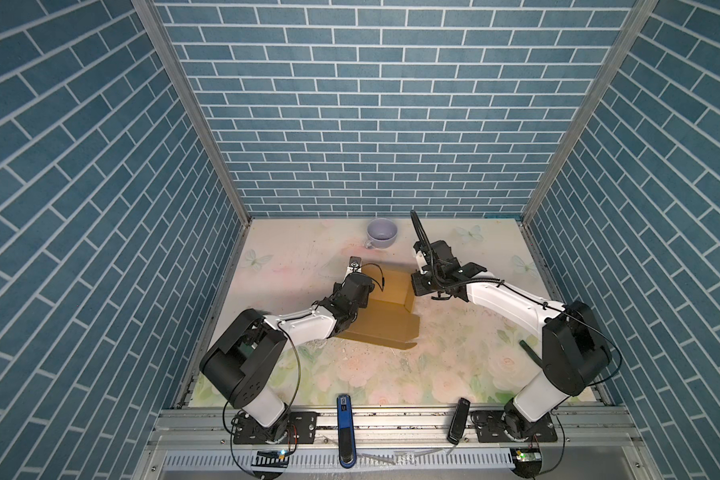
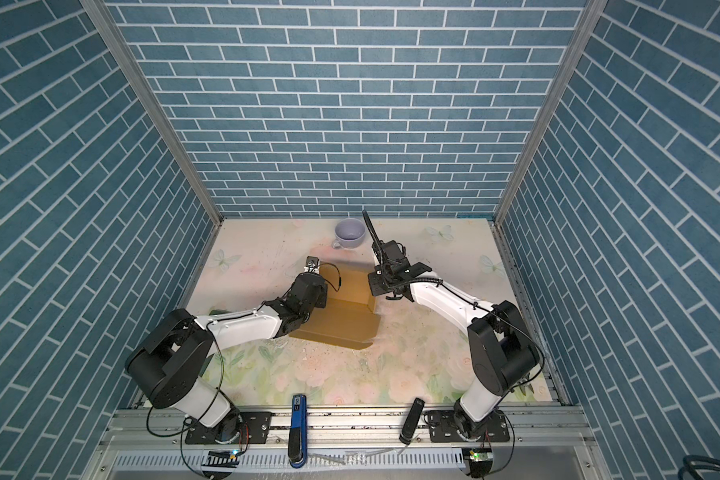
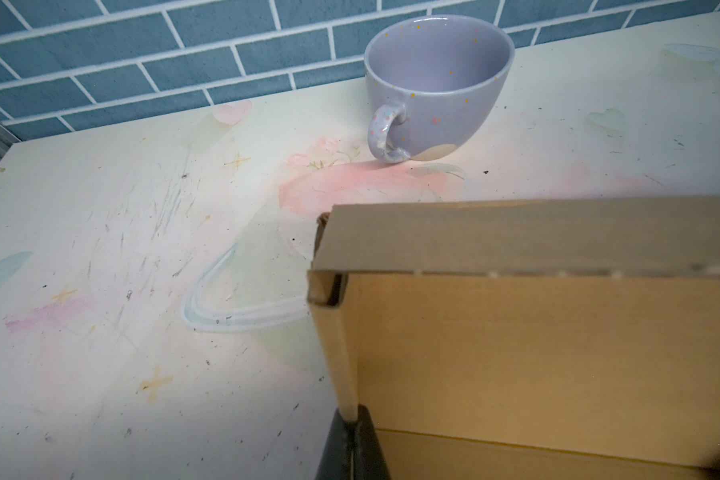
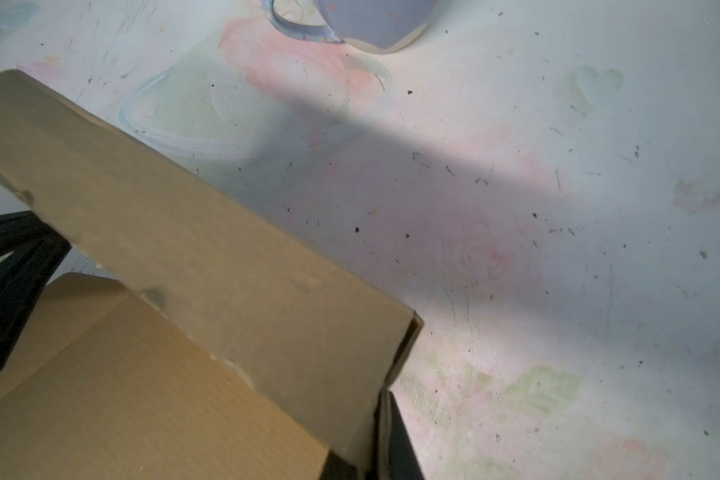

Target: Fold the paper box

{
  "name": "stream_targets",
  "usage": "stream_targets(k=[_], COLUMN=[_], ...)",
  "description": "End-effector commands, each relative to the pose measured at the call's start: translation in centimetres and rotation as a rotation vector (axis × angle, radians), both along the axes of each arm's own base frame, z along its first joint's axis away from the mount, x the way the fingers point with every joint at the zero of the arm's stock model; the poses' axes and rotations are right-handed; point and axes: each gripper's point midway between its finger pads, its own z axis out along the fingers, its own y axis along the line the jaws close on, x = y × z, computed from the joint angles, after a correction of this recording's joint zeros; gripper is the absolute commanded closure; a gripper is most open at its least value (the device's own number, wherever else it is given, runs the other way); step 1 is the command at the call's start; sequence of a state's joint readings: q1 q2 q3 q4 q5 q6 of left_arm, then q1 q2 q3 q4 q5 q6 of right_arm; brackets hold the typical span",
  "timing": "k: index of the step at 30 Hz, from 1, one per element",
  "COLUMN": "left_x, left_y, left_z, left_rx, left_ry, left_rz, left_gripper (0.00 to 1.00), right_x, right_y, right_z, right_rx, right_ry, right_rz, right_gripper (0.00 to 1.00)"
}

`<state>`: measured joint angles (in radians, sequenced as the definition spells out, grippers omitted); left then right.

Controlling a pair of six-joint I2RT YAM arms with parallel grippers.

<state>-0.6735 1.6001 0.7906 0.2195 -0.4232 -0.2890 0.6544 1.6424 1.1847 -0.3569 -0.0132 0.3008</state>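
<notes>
The plain brown cardboard paper box (image 1: pixel 385 291) sits on the floral counter (image 1: pixel 454 357), just on the robot's side of the lilac ceramic mug (image 1: pixel 382 234). The left jaws and right jaws are each pinched tight on an upright side wall. The tray walls look formed. The next move is probably to swing the flat lid panel over without letting the walls splay.

Both top views hang high over the near edge of the bench (image 1: pixel 454 353), looking steeply down and toward the back brick wall (image 1: pixel 371 124); the bench fills the lower middle of the frame. They share almost everything: both arms, the paper box (image 1: pixel 391 286) and the mug (image 1: pixel 382 235). The left wrist camera sits close beside the paper box (image 3: pixel 516 353), looking low across the bench to the mug (image 3: pixel 433 91) and the wall. The right wrist camera looks down, close on the paper box (image 4: pixel 184 249), and catches the base of the same mug (image 4: pixel 375 25).
</notes>
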Motion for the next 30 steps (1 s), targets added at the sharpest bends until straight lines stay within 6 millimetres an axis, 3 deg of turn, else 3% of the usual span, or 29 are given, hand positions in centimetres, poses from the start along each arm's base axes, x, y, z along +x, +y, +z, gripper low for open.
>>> stream_targets(k=[1, 15, 24, 30], left_x=[-1.5, -1.6, -1.7, -1.7], left_y=[-2.6, -3.0, -3.0, -3.1], left_z=[-1.6, -1.9, -2.1, -2.1], left_rx=[-0.057, -0.087, -0.097, -0.098], left_ry=[0.114, 0.151, 0.155, 0.155], left_rz=[-0.11, -0.101, -0.099, -0.1], left_gripper=[1.0, 1.0, 1.0, 1.0], right_x=[-2.9, -2.0, -1.4, -0.6], right_y=[3.4, 3.5, 2.7, 1.6], right_z=[-0.8, -4.2, -6.6, -7.2], right_rx=[0.067, 0.043, -0.043, -0.064], right_ry=[0.104, 0.135, 0.131, 0.082], right_rz=[0.123, 0.032, -0.05, -0.139], right_gripper=[0.91, 0.8, 0.76, 0.72])
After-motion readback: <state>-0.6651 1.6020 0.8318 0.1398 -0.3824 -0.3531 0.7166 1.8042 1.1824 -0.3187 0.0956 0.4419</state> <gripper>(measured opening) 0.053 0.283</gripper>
